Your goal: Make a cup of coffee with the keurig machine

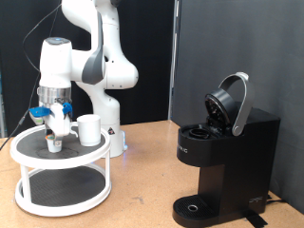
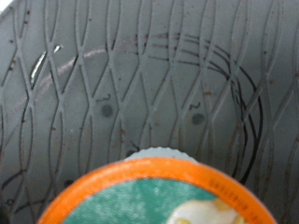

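Jaws (image 1: 55, 134) low over stand (image 1: 28, 152) top, cup (image 1: 89, 129) beside, keurig machine (image 1: 223, 157) lid up

The exterior view looks level across the wooden table (image 1: 142, 171), taking in the arm, two-tier white stand (image 1: 59, 157) and keurig machine (image 1: 223, 161). The wrist view faces straight down, very close above the stand's dark mat (image 2: 140, 84) and an orange-rimmed pod (image 2: 149, 196).

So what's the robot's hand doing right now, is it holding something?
Gripper: down at the coffee pod on the white two-tier stand, beside the cup; open or closed, and whether it holds anything, cannot be told.
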